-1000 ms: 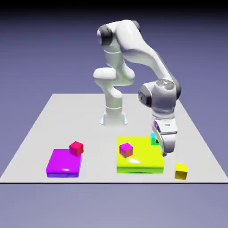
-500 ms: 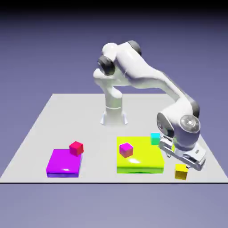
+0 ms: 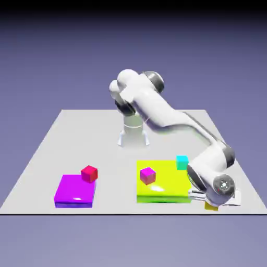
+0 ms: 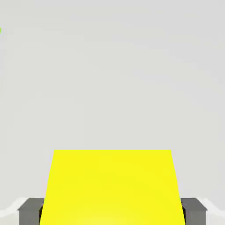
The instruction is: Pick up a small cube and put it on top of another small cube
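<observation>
At the near edge of the table (image 3: 78, 143), toward the exterior view's right, the gripper (image 4: 112, 212) is down over the yellow cube (image 4: 112, 189) – grasping it, a grey finger tip against each of two opposite sides. Hand view: cube's yellow top face large at the bottom middle, pale grey table surface filling most of the rest, plus a small green patch at the left edge. Exterior view: cube mostly hidden under the hand, only a dark yellow bit visible below it; cannot tell from this view whether it touches the table.

Red cube (image 3: 89, 174) sits well apart, toward the exterior view's left, by the far right corner of the purple block (image 3: 76, 190) – overlaps it in view, cannot tell if touching. Yellow-green block (image 3: 162, 181) is between the purple block and the hand, large and flat. Magenta-pink cube (image 3: 148, 176) shows against its left part, turned at an angle. Cyan cube (image 3: 182, 162) shows at its far right corner. White arm (image 3: 161, 107) reaches from its base near the far edge, bent down to the hand.
</observation>
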### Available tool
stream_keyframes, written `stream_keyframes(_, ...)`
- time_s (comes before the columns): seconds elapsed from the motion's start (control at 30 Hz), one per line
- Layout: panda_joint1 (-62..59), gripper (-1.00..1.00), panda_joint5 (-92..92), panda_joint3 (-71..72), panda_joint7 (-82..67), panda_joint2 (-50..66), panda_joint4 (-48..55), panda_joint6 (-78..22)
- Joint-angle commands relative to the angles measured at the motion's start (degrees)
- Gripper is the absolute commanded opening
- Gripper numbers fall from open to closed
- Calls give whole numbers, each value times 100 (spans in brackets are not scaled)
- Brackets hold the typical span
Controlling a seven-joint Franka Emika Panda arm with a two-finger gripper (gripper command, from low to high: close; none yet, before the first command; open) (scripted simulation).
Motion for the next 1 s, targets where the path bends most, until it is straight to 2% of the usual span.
stream_keyframes(0.0,6,-100,49,35,-9,-62,202,-245)
stream_keyframes(0.97,-5847,-100,-2630,1240,-6181,-3928,-4088,-533)
